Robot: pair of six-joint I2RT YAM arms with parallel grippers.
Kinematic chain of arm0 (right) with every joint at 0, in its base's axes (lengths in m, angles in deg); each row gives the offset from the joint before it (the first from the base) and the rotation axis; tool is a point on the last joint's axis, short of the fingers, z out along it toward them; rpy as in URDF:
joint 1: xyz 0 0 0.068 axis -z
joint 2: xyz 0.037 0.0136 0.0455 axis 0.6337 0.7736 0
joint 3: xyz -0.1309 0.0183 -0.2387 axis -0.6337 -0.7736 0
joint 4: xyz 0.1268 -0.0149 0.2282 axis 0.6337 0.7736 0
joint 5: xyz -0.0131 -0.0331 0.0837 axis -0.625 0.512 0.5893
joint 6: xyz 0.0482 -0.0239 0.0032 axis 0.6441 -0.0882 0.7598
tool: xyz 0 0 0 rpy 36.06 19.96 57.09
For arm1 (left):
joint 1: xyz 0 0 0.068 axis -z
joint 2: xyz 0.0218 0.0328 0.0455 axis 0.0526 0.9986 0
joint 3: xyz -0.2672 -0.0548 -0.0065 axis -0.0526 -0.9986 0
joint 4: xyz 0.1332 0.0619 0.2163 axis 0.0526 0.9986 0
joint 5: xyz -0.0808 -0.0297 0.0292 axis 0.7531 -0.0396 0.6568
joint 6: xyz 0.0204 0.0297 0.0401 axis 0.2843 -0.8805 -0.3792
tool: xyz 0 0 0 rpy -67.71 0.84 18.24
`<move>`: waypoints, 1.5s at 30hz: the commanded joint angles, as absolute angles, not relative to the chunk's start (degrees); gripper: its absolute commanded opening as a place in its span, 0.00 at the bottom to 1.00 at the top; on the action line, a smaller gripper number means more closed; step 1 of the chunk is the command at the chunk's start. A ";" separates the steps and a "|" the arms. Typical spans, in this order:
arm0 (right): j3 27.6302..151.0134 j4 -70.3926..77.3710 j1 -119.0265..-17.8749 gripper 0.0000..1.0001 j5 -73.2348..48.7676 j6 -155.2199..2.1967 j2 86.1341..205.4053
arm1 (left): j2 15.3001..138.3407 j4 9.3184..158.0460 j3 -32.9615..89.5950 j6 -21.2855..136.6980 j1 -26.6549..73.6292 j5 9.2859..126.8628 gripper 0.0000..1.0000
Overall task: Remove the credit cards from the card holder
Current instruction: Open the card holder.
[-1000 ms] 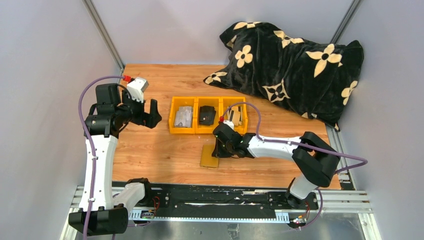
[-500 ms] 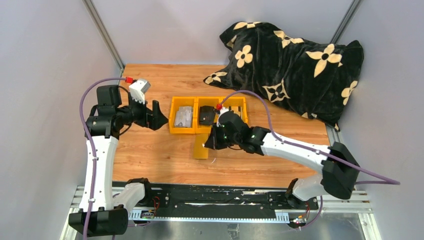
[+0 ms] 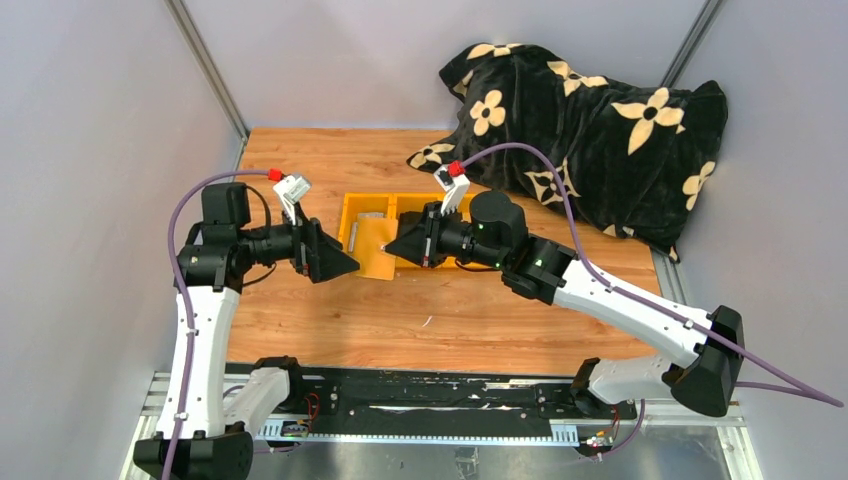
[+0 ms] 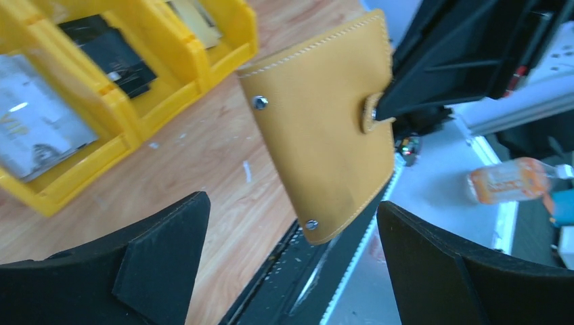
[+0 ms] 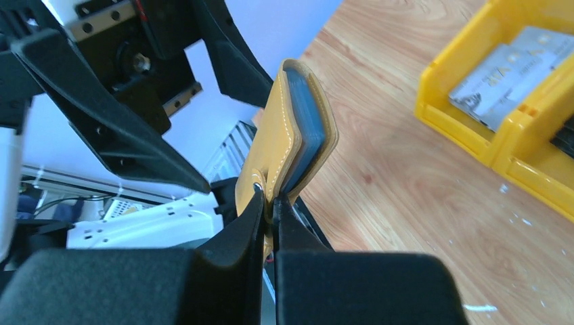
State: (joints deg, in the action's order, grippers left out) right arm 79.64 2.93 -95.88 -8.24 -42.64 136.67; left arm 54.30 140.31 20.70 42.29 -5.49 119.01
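Top external and wrist views: we log the right hand (image 5: 271,203) clenched on the tab edge of the closed card holder (image 4: 318,135), held clear above the table (image 4: 203,156) near the yellow tray (image 4: 145,122), its other edges free, facing the released, wide-spread left hand (image 4: 291,217) without touching it.
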 commanded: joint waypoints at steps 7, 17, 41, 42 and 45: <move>81.54 -8.39 -95.79 0.00 -3.98 -39.53 136.18 | 53.67 140.74 23.54 47.79 -5.25 133.84 0.91; 82.50 -9.47 -97.42 0.04 -4.26 -40.04 138.90 | 54.99 140.72 25.30 48.08 -5.23 134.82 0.29; 104.77 21.62 -107.44 0.73 -32.33 -43.35 151.16 | 46.80 135.88 22.78 42.29 -5.17 108.93 0.00; 105.55 21.92 -107.38 0.71 -32.65 -43.35 151.92 | 46.52 135.92 22.56 41.99 -5.20 109.18 0.00; 107.46 23.01 -107.44 0.64 -33.85 -43.00 153.45 | 45.37 135.91 21.79 41.28 -5.17 110.14 0.00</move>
